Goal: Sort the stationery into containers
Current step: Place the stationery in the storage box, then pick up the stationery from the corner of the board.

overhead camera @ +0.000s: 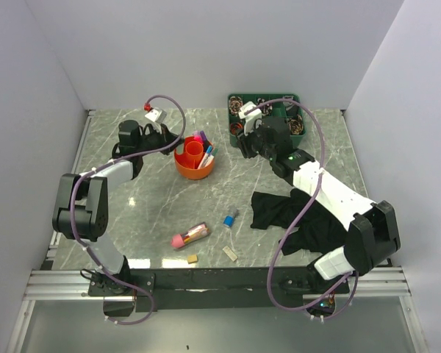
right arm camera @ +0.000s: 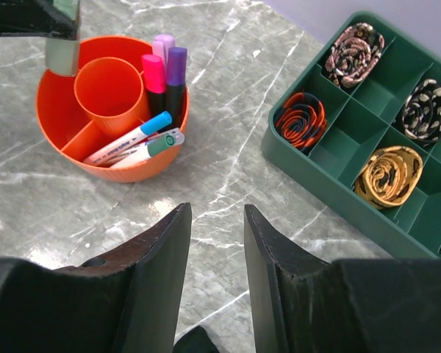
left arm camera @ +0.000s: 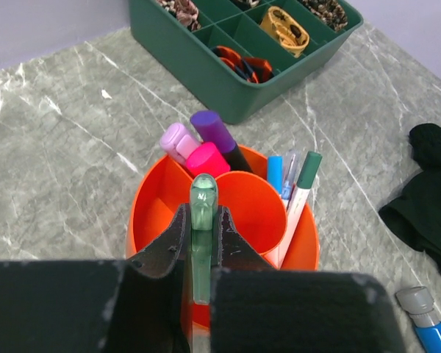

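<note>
The round orange organiser [overhead camera: 195, 166] stands at mid-table and holds pink [left arm camera: 206, 158], purple [left arm camera: 214, 130], blue-capped [left arm camera: 275, 173] and green-capped [left arm camera: 306, 175] pens. My left gripper [left arm camera: 203, 213] is shut on a translucent green marker [left arm camera: 203, 197] and holds it upright over the organiser's left rim; in the top view this gripper [overhead camera: 167, 140] is just left of the organiser. My right gripper [right arm camera: 217, 215] is open and empty above bare table, right of the organiser [right arm camera: 55, 129]. A pink tube case [overhead camera: 190, 235], a grey-capped blue tube and two beige erasers [overhead camera: 192, 258] [overhead camera: 230, 254] lie near the front.
A green tray [overhead camera: 265, 101] of ribbon rolls stands at the back right, close behind my right gripper [overhead camera: 244, 143]. A black cloth [overhead camera: 290, 213] lies under the right arm. White walls close the table on three sides.
</note>
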Robot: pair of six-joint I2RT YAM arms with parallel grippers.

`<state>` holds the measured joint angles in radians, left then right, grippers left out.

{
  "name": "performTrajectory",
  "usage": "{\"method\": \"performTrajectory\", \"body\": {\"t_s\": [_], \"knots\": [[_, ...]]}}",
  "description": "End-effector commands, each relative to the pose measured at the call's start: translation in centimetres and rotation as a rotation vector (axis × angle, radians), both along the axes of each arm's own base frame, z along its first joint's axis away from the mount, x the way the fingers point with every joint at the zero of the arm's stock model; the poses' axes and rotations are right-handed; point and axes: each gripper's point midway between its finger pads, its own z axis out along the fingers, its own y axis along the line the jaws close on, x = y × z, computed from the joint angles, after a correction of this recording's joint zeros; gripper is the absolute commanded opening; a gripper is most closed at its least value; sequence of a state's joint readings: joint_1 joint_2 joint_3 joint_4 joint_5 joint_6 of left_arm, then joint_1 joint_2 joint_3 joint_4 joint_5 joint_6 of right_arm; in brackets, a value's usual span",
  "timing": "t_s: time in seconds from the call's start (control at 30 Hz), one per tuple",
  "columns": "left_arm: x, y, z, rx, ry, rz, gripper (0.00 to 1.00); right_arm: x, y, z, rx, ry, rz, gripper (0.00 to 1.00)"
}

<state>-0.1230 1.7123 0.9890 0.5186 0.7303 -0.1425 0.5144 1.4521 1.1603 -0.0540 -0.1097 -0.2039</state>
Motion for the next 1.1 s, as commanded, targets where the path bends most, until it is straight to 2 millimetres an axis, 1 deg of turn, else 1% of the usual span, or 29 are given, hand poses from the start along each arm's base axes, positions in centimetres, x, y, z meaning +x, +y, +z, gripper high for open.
{"method": "performTrajectory", "body": {"t_s": [0.0,0.03,0.1,0.2,0.33,0.4,0.47,0.5,0.53,0.57,0.6,0.63,0.67,0.7,0.73,0.77,0.8,0.83,0.87,0.9,0.93,0.97,1.0,1.03,1.07], "knots": [[0.7,0.5,0.9,0.009,-0.059,0.033,0.14,0.9,-0.3,1.5,0.009,-0.039,-0.018,0.43],[0.7,0.7,0.5,0.02,-0.039,0.042,0.2,0.9,-0.2,1.5,0.011,-0.039,-0.018,0.43],[0.9,1.1,0.5,0.033,-0.035,0.069,0.31,0.9,-0.2,1.4,0.013,-0.034,-0.015,0.43],[0.5,1.4,0.4,0.044,-0.031,0.077,0.34,0.9,-0.1,1.2,0.013,-0.031,-0.011,0.43],[0.0,1.3,1.3,0.032,-0.031,0.07,0.35,1.1,0.0,1.3,0.011,-0.03,-0.007,0.43],[-0.1,1.4,2.2,0.031,-0.038,0.079,0.38,1.2,0.2,1.5,0.011,-0.032,-0.003,0.43],[-0.4,1.7,4.8,0.04,-0.085,0.086,0.41,1.3,0.2,1.8,0.014,-0.038,-0.002,0.43],[-1.0,1.8,5.1,0.055,-0.071,0.077,0.43,1.2,0.3,2.0,0.017,-0.042,0.001,0.43],[-2.0,1.8,7.2,0.084,-0.143,0.054,0.44,1.2,0.2,2.1,0.014,-0.047,0.0,0.43],[-3.1,1.4,8.2,0.11,-0.189,0.004,0.45,1.1,0.1,2.0,0.012,-0.047,0.001,0.43],[-4.7,1.3,7.7,0.139,-0.157,-0.042,0.47,1.0,0.0,1.8,0.004,-0.048,0.002,0.43],[-5.9,1.2,7.8,0.211,-0.221,-0.102,0.49,0.9,-0.1,1.7,-0.002,-0.048,0.005,0.44],[-7.9,0.7,8.9,0.245,-0.257,-0.168,0.5,0.7,-0.1,1.5,-0.007,-0.045,0.013,0.45],[-10.4,-0.1,8.3,0.265,-0.246,-0.287,0.54,0.5,-0.1,1.3,-0.018,-0.05,0.025,0.45],[-13.8,0.2,5.0,0.358,-0.159,-0.411,0.55,0.3,-0.2,1.1,-0.028,-0.046,0.035,0.47],[-15.6,-0.2,4.9,0.392,-0.166,-0.494,0.56,-0.1,0.0,1.0,-0.034,-0.045,0.056,0.47],[-17.1,-0.1,3.9,0.428,-0.148,-0.558,0.58,-0.3,-0.1,0.9,-0.031,-0.038,0.051,0.48],[-18.5,0.1,2.7,0.486,-0.168,-0.641,0.58,-0.2,-0.5,1.1,-0.018,-0.032,0.03,0.52],[-21.1,0.1,1.1,0.496,-0.066,-0.719,0.58,0.0,-0.9,1.8,0.017,-0.029,-0.01,0.55],[-22.0,0.1,0.3,0.517,-0.047,-0.761,0.57,0.7,-2.2,2.3,0.111,0.017,-0.087,0.59],[-22.3,0.2,-0.6,0.558,-0.034,-0.783,0.57,1.1,-3.2,2.8,0.173,0.053,-0.12,0.62],[-23.1,-0.7,-1.3,0.573,-0.032,-0.828,0.57,1.6,-3.7,4.1,0.249,0.078,-0.134,0.62],[-23.4,-1.2,-1.7,0.591,-0.037,-0.848,0.57,2.3,-5.6,4.5,0.348,0.131,-0.2,0.62],[-23.7,-1.5,-2.2,0.625,-0.04,-0.861,0.57,2.7,-6.5,4.7,0.378,0.147,-0.236,0.63],[-24.6,-3.3,-2.9,0.653,-0.089,-0.92,0.57,3.1,-7.3,5.4,0.404,0.144,-0.264,0.65]]}}
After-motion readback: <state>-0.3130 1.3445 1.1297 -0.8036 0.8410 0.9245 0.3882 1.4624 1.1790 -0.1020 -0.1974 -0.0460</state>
